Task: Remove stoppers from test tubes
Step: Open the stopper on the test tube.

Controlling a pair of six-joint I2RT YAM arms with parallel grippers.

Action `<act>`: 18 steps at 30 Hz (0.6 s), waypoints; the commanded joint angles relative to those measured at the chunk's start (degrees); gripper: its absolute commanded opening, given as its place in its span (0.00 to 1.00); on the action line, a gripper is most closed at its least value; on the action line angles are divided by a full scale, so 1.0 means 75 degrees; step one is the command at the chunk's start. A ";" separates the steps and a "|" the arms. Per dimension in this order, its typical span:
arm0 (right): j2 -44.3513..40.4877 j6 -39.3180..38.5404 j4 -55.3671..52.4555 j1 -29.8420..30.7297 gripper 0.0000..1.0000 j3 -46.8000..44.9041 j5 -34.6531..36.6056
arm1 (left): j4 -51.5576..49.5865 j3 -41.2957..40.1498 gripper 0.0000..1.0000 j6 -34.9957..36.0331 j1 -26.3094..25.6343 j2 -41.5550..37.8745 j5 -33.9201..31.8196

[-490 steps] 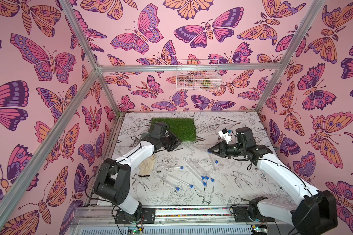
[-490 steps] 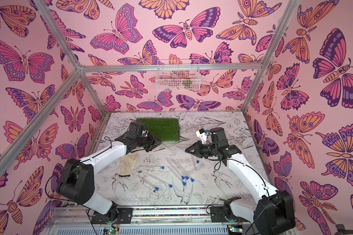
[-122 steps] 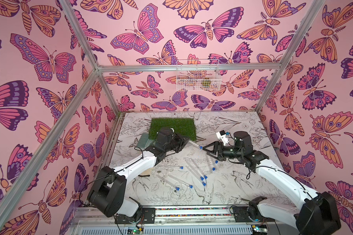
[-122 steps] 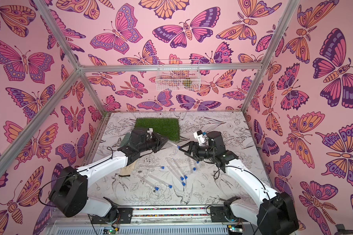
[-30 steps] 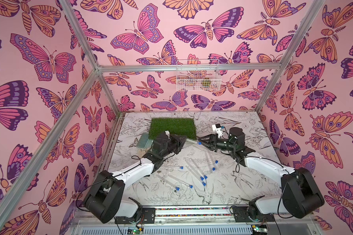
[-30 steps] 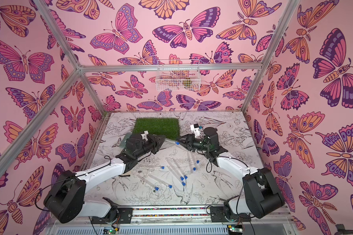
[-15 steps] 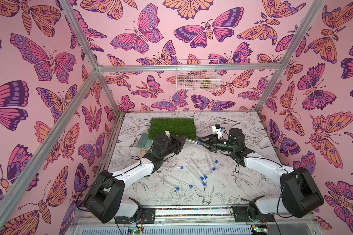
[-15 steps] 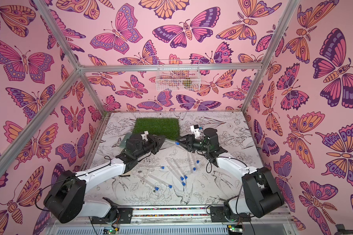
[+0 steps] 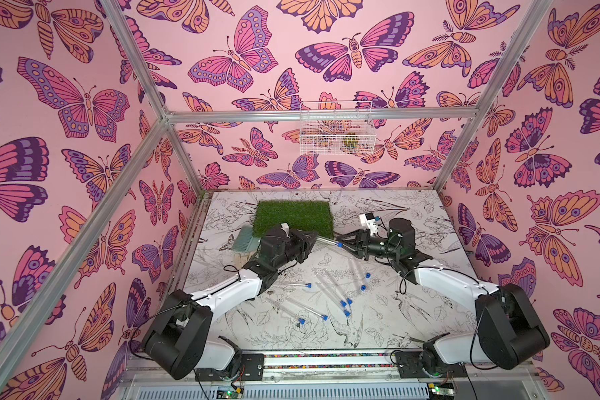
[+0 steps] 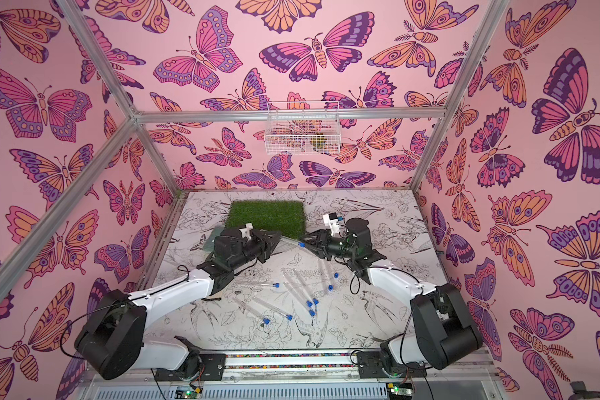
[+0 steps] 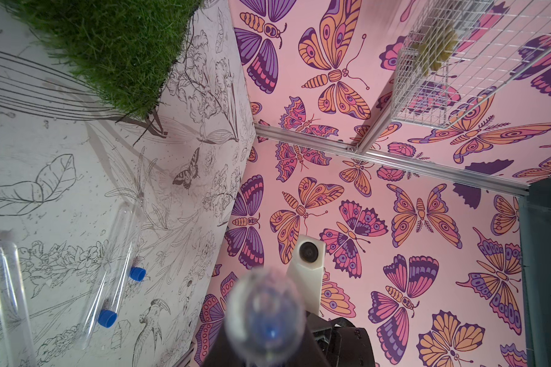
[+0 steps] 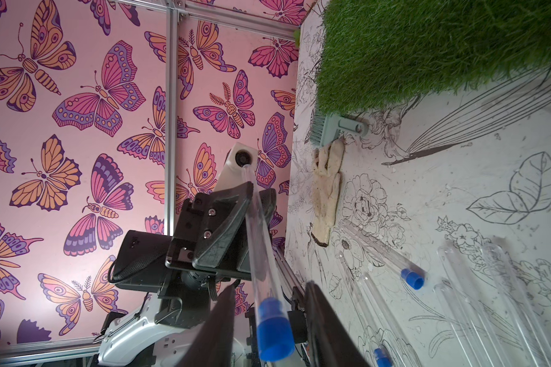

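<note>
**Top views.** Held tube [image 9: 328,241]: slim and clear, carried nearly level in the air over the bench [image 9: 413,311], toward its far edge, just in front of the grass mat [image 9: 293,218]. My left pincer [image 9: 313,239] is clamped on the closed end. The blue stopper [image 9: 340,244] faces my right pincer [image 9: 343,242]. The other test tubes [image 9: 329,291], blue-capped, lie scattered mid-bench toward the near edge.

**Left wrist.** Held tube [image 11: 264,314]: seen end-on and blurred, with the stopper a blue smudge inside.

**Right wrist.** Right pincer [image 12: 272,333]: jaws set fairly narrow on either side of the stopper [image 12: 274,330], a gap on each side, not touching.

**Handling, my judgement.** The tube is light, rigid and slick, and probably brittle. I take hold of the stubby stopper only, squarely, and pull straight along the tube's axis. Any sideways lever risks a slip or a crack.
</note>
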 commanded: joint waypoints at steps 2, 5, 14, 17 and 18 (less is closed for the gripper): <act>0.0111 0.0039 0.0061 0.0006 0.35 0.0064 -0.0146 | 0.0234 -0.0016 0.03 -0.0036 0.0031 0.0111 0.0070; 0.0149 0.0117 0.0185 0.0018 0.32 0.0052 -0.0156 | 0.0234 -0.0004 0.03 -0.0033 0.0031 0.0132 0.0072; 0.0065 0.0073 0.0014 0.0041 0.33 0.0005 -0.0226 | 0.0303 0.0053 0.03 -0.0056 0.0047 0.0261 0.0110; 0.0050 0.0077 0.0029 0.0041 0.31 -0.0001 -0.0202 | 0.0316 0.0057 0.03 -0.0056 0.0043 0.0289 0.0113; 0.0061 0.0102 0.0055 0.0041 0.30 -0.0001 -0.0208 | 0.0321 0.0052 0.03 -0.0056 0.0048 0.0296 0.0096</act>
